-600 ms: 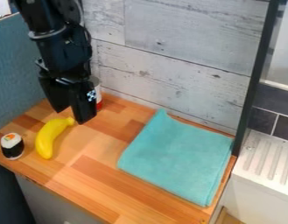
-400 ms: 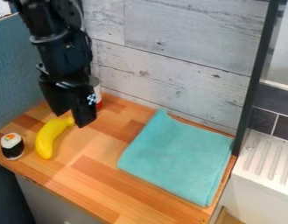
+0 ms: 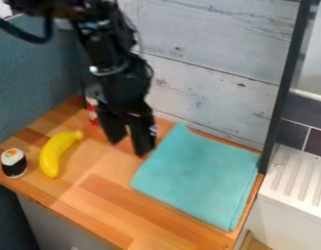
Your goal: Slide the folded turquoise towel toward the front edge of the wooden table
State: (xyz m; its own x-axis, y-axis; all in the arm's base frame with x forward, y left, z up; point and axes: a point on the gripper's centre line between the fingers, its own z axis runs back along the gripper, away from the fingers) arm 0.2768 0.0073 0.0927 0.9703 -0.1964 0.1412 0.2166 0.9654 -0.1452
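Note:
The black gripper [image 3: 129,147] hangs over the wooden counter, just left of the cloth's upper left corner. Its two fingers stand apart, and nothing is between them. A folded turquoise cloth [image 3: 198,176] lies flat on the right half of the counter. On the left lies a yellow banana [image 3: 53,154], its stem end toward the back. Beside it, near the front left edge, a sushi roll [image 3: 13,163] stands upright. Behind the gripper, near the back corner, is a red and white can [image 3: 92,110], partly hidden by the arm.
The wooden counter [image 3: 104,195] is bounded by a blue-grey panel [image 3: 32,78] at left and a whitewashed plank wall [image 3: 208,63] behind. A dark upright post [image 3: 284,83] stands at the right edge, with a white ridged drainboard [image 3: 298,178] beyond it.
The arm and gripper have moved right, from beside the banana's stem end to near the cloth. More of the can's left side shows. The banana, sushi roll and cloth have stayed put.

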